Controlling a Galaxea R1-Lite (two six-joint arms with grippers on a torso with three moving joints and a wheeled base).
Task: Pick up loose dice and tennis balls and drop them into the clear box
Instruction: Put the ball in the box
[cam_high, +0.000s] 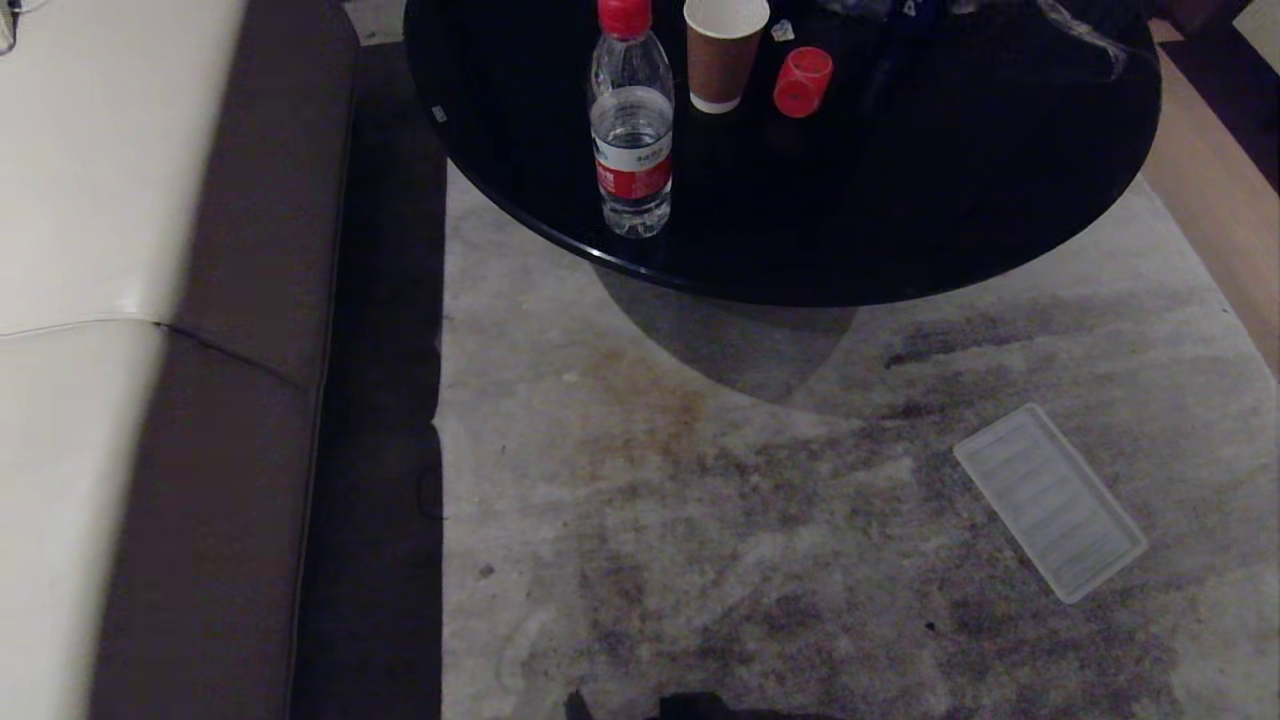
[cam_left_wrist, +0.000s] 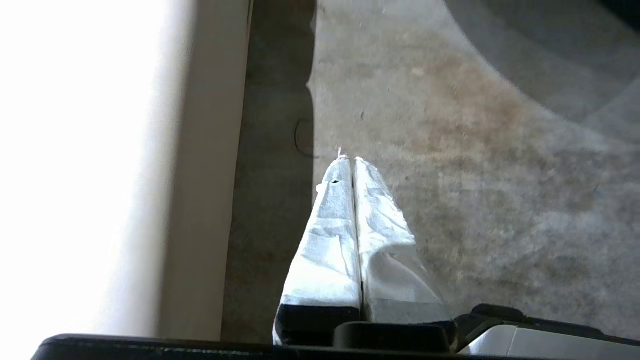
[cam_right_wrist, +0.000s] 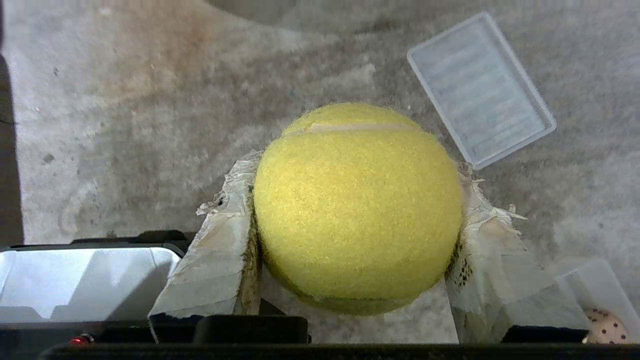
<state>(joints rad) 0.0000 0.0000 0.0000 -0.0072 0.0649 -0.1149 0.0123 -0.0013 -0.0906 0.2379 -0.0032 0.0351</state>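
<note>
— See the tennis ball (cam_right_wrist: 357, 207)? The right gripper (cam_right_wrist: 350, 235) has it, jaws pressed against its two sides across the widest part, held above the rug (cam_right_wrist: 150, 125).

— Good place to take it. It's light and fuzzy, so the taped pads should bite into the felt rather than slide. It gives a little under pressure but springs back, so I'd guess there's no harm in squeezing.

— And the box?

— Only a corner of the clear box (cam_right_wrist: 597, 290) shows, just beside the ball, with what looks like a tan spotted die (cam_right_wrist: 606, 322) inside. The ribbed lid (cam_right_wrist: 480, 90) lies flat on the rug, beyond the ball.

— If it's let go short, it'll bounce and roll. Better released low, right over the opening.

— The left gripper (cam_left_wrist: 354, 165) is idle, jaws shut on nothing, away from the ball beside the sofa (cam_left_wrist: 200, 200).
</note>
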